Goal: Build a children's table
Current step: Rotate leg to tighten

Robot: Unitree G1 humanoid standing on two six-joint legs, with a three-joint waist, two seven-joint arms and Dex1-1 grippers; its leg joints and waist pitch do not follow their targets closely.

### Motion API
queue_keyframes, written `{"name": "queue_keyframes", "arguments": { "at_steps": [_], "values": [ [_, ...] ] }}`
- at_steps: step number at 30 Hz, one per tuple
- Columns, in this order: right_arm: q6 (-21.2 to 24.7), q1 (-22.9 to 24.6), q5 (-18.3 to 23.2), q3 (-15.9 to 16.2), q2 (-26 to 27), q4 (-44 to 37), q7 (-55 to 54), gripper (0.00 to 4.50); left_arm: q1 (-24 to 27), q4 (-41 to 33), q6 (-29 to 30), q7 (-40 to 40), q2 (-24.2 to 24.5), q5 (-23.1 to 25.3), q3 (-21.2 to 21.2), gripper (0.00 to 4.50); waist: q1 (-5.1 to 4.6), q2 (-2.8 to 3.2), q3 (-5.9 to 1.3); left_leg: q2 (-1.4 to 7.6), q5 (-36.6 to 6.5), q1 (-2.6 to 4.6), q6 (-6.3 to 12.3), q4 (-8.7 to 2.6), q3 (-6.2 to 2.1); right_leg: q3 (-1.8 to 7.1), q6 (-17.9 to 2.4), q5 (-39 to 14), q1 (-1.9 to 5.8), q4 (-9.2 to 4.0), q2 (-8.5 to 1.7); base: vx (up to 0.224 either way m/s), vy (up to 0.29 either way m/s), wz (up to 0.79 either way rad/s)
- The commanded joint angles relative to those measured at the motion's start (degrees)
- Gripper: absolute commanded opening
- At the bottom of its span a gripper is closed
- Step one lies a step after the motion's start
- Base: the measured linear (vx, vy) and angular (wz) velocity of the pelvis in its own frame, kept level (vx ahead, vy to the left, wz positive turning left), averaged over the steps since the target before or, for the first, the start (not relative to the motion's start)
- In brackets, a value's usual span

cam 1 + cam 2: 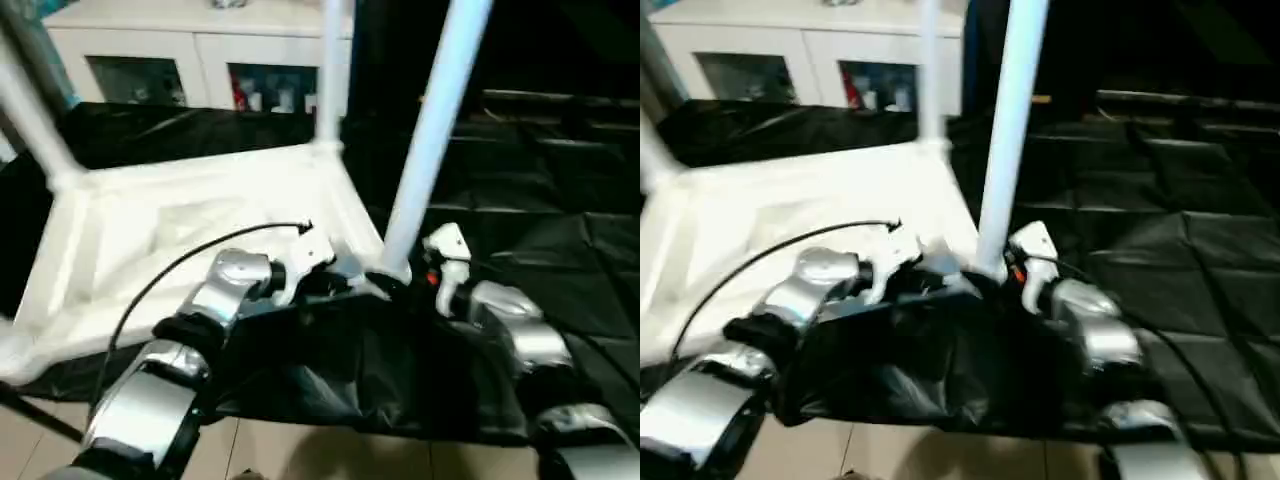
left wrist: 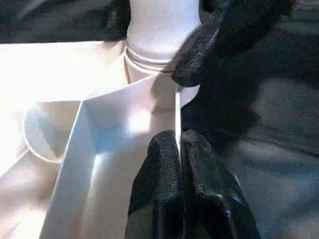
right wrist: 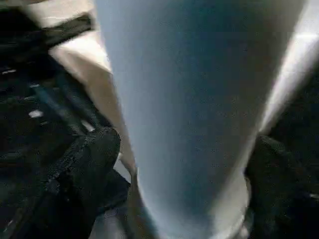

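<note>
No brand, label or writing can be read anywhere. The children's table (image 1: 200,215) lies upside down on the black-draped work table (image 1: 560,220), its ribbed underside facing up. Three white legs stand in its corner sockets: the near leg (image 1: 432,130) beside the grippers, a far leg (image 1: 331,70) behind it, and a third leg (image 1: 35,120) at the robot's left. All three are cut off by the edges of the head views, and the table top's nearest corner on the left runs out of the picture. Behind stands a white cabinet (image 1: 190,50) with glass doors; what is inside is too blurred to tell.

The left gripper (image 2: 177,142) reaches forward over the underside, its fingers pressed together on the thin upright rim wall of the children's table, just beside the socket of the near leg. The right gripper (image 3: 184,164) comes in from the other side, low at the base of the near leg, with one black finger on each side of the tube and clear gaps between pads and leg, so its jaws stand wide and grip nothing
</note>
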Motion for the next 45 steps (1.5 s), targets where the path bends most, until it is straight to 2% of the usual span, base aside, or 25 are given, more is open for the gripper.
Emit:
{"name": "queue_keyframes", "arguments": {
  "at_steps": [1, 5, 9, 10, 12, 16, 18, 19, 22, 23, 24, 26, 27, 28, 29, 30, 32, 34, 35, 36, 38, 39, 43, 44, 45],
  "values": [
    [0.19, 0.43, 1.13, 0.62, -1.35, -1.83, 3.34, 3.94, 1.26, -1.24, -0.08, -4.41, 0.09, -2.26, -0.89, 0.00, 0.13, -0.50, -3.38, 4.62, -11.93, 0.49, 4.60, -3.83, -1.88, 3.50, -13.60, -13.73, 2.44, -3.55, -5.16, 0.000, 0.000, 0.00],
    [1.65, 1.10, 1.99, 1.40, -3.33, -3.25, 7.62, 3.94, 2.55, -4.29, 1.45, -10.49, 2.30, -3.45, -1.72, 0.00, 0.48, -0.65, -3.55, 4.56, -9.31, 0.27, 5.40, -3.56, -1.69, 3.55, -14.76, -9.16, 2.48, -2.92, -5.17, 0.000, 0.000, 0.00],
    [2.48, 1.43, 2.11, 2.06, -4.25, -3.87, 10.88, 3.61, 3.02, -5.46, 2.12, -13.26, 3.30, -3.87, -1.55, 0.00, 0.71, -0.69, -3.88, 4.51, -6.81, -0.04, 6.36, -3.17, -1.70, 3.47, -15.27, -6.24, 2.49, -2.39, -5.17, 0.000, 0.000, 0.00],
    [2.54, 1.42, 2.15, 2.06, -4.26, -3.87, 11.05, 3.61, 3.04, -5.51, 2.17, -13.36, 3.34, -3.89, -1.54, 0.00, 0.74, -0.66, -3.85, 4.52, -7.00, -0.03, 6.41, -3.18, -1.69, 3.42, -15.43, -6.23, 2.45, -2.39, -5.12, 0.000, 0.000, 0.00],
    [3.11, 1.38, 2.54, 2.04, -4.29, -3.98, 12.31, 3.22, 3.20, -5.95, 2.40, -13.85, 3.59, -4.06, -1.59, 0.00, 0.69, -0.59, -3.68, 4.49, -8.27, -0.04, 6.17, -3.22, -1.72, 3.37, -15.10, -8.11, 2.37, -2.67, -5.12, 0.000, 0.000, 0.00],
    [3.84, 1.82, 3.13, 2.58, -4.40, -4.98, 12.95, 3.05, 3.53, -6.84, 2.99, -13.93, 3.68, -4.39, -1.70, 0.00, 0.70, -0.68, -3.63, 4.55, -9.11, 0.03, 5.41, -3.32, -1.78, 3.41, -14.44, -10.11, 2.37, -2.83, -5.13, 0.000, 0.000, 0.00],
    [4.56, 2.86, 3.29, 3.04, -4.01, -6.25, 13.01, 2.79, 3.49, -6.92, 2.94, -12.07, 3.05, -4.33, -1.12, 0.00, 0.77, -0.71, -3.68, 4.50, -8.64, 0.03, 5.38, -3.24, -1.75, 3.44, -14.13, -10.08, 2.38, -2.83, -5.11, 0.000, 0.000, 0.00],
    [4.84, 3.28, 3.15, 2.97, -3.77, -6.53, 12.60, 2.79, 3.36, -6.70, 2.57, -10.74, 2.65, -4.18, -0.83, 0.00, 0.73, -1.12, -3.69, 4.50, -8.30, -0.01, 5.55, -3.23, -1.69, 3.46, -14.06, -9.81, 2.42, -2.81, -5.08, 0.000, 0.000, 0.00],
    [4.78, 3.98, 1.95, 1.55, -1.91, -5.68, 6.60, 2.63, 2.17, -4.83, 2.05, -4.60, 1.10, -3.22, 0.22, 0.00, 0.81, -1.07, -3.64, 4.49, -7.87, -0.02, 5.48, -3.16, -1.70, 3.46, -13.84, -10.10, 2.17, -2.79, -5.07, 0.000, 0.000, 0.00],
    [4.67, 4.07, 1.43, 0.96, -0.95, -4.92, 3.60, 2.63, 1.61, -3.92, 1.90, -2.14, 0.54, -2.71, 0.50, 0.00, 0.85, -1.02, -3.57, 4.46, -8.40, 0.00, 5.23, -3.20, -1.73, 3.46, -13.69, -11.11, 2.15, -2.90, -5.15, 0.000, 0.000, 0.00],
    [4.23, 3.99, 0.19, 0.07, 0.85, -3.04, -2.71, 2.60, 0.60, -2.41, 2.16, 2.55, -0.57, -1.85, 0.96, 0.00, 0.58, -0.98, -3.40, 4.36, -10.02, 0.02, 3.89, -3.34, -1.83, 3.49, -12.57, -15.30, 1.90, -3.38, -5.28, 0.000, 0.000, 0.00],
    [3.90, 3.89, -0.45, -0.26, 1.62, -2.10, -5.62, 2.58, 0.15, -1.75, 2.41, 4.57, -1.08, -1.52, 1.15, 0.00, 0.23, -1.16, -3.22, 4.16, -12.22, 0.16, 2.46, -3.50, -2.02, 3.47, -11.22, -19.88, 1.95, -3.93, -5.40, 0.000, 0.000, 0.00],
    [3.50, 3.37, -1.35, -1.20, 3.88, 0.37, -12.79, 2.57, -0.97, -0.23, 3.05, 8.85, -2.77, -1.46, 1.89, 0.00, 0.04, -1.15, -3.15, 4.09, -13.04, 0.24, 2.14, -3.58, -2.10, 3.49, -10.33, -22.01, 1.91, -4.26, -5.40, 0.000, 0.000, 0.00],
    [3.79, 3.07, -1.48, -1.75, 4.95, 1.37, -16.16, 2.57, -1.53, 0.42, 3.46, 10.80, -3.66, -1.50, 2.27, 0.00, -0.05, -0.35, -3.15, 4.13, -13.60, 0.45, 1.78, -3.58, -2.13, 3.60, -10.41, -22.35, 1.57, -4.28, -5.40, 0.000, 0.000, 0.00],
    [4.24, 2.71, -1.25, -2.37, 5.86, 2.13, -18.57, 2.57, -1.95, 0.90, 3.75, 12.25, -4.33, -1.40, 2.43, 0.00, -0.35, -0.62, -3.05, 4.08, -14.31, 0.54, 1.41, -3.70, -2.11, 3.57, -10.11, -23.00, 1.45, -4.60, -5.21, 0.000, 0.000, 0.00],
    [4.33, 2.22, -1.06, -2.95, 6.91, 2.73, -20.93, 2.56, -2.39, 1.39, 4.02, 13.76, -5.01, -1.08, 2.37, 0.00, -0.59, -0.92, -3.13, 3.88, -14.44, 0.33, 1.05, -3.76, -2.30, 3.48, -9.40, -23.97, 1.86, -4.60, -5.35, 0.000, 0.000, 0.00],
    [4.62, 1.11, -0.65, -4.47, 9.24, 3.82, -25.92, 2.56, -3.26, 2.60, 4.19, 16.94, -6.35, -0.43, 2.22, 0.00, -0.75, -0.83, -3.13, 3.92, -14.50, 0.61, 1.27, -3.68, -2.23, 3.60, -9.41, -23.82, 1.55, -4.76, -5.30, 0.000, 0.000, 0.00],
    [4.86, -1.18, -0.77, -6.21, 12.63, 6.10, -33.08, 2.56, -4.51, 4.30, 4.47, 21.41, -8.50, -0.20, 2.50, 0.00, -0.90, -0.81, -3.19, 3.95, -13.82, 0.30, 1.47, -3.75, -2.28, 3.59, -9.57, -22.49, 1.72, -4.58, -5.26, 0.000, 0.000, 0.00],
    [4.85, -1.66, -0.87, -6.37, 13.24, 6.57, -34.25, 2.56, -4.74, 4.58, 4.53, 22.16, -8.90, -0.19, 2.55, 0.00, -0.93, 0.38, -3.25, 3.96, -13.97, 0.41, 1.11, -3.73, -2.37, 3.65, -9.90, -21.55, 1.56, -4.39, -5.22, 0.000, 0.000, 0.00],
    [4.78, -2.47, -1.11, -6.24, 14.32, 7.27, -35.67, 2.56, -5.03, 4.88, 4.67, 23.26, -9.62, -0.21, 2.61, 0.00, -1.38, -0.31, -3.37, 3.71, -13.95, 0.18, 1.06, -3.76, -2.30, 3.47, -10.33, -19.35, 1.90, -4.27, -4.92, 0.000, 0.000, 0.00],
    [3.69, -3.36, -1.30, -5.24, 15.69, 7.45, -34.74, 2.56, -5.12, 4.98, 4.32, 22.76, -10.37, -0.28, 2.40, 0.00, -1.31, -0.30, -3.42, 3.69, -13.53, 0.15, 1.81, -3.55, -2.15, 3.60, -10.97, -17.98, 1.89, -4.18, -5.13, 0.000, 0.000, 0.00],
    [3.05, -3.73, -1.26, -4.77, 16.28, 7.46, -33.89, 3.12, -5.21, 5.17, 4.04, 22.43, -10.68, -0.23, 2.34, 0.00, -1.24, -0.30, -3.50, 3.65, -12.87, 0.01, 2.46, -3.50, -2.09, 3.58, -11.04, -16.98, 2.07, -4.08, -5.09, 0.000, 0.000, 0.00],
    [2.80, -3.39, -0.72, -2.95, 15.84, 5.52, -27.68, 3.46, -4.48, 4.10, 3.30, 17.87, -10.16, -0.95, 2.25, 0.00, -1.21, -0.31, -3.51, 3.68, -11.68, -0.18, 3.99, -3.40, -2.03, 3.53, -11.48, -15.27, 2.25, -3.85, -5.06, 0.000, 0.000, 0.00],
    [2.94, -3.11, -0.52, -2.54, 15.09, 4.77, -25.68, 3.46, -4.02, 3.60, 2.88, 16.03, -9.47, -1.12, 2.00, 0.00, -1.24, -1.24, -3.50, 3.70, -11.67, -0.27, 4.38, -3.42, -1.96, 3.47, -11.28, -15.95, 2.35, -3.95, -5.04, 0.000, 0.000, 0.00],
    [2.40, -2.48, -1.14, -1.34, 13.17, 3.55, -21.79, 3.61, -3.24, 2.83, 2.28, 12.44, -7.94, -1.54, 1.34, 0.00, -0.84, -1.18, -3.44, 3.67, -11.43, -0.27, 4.81, -3.32, -1.96, 3.45, -11.12, -17.10, 2.42, -3.89, -5.21, 0.000, 0.000, 0.00]
  ]
}}
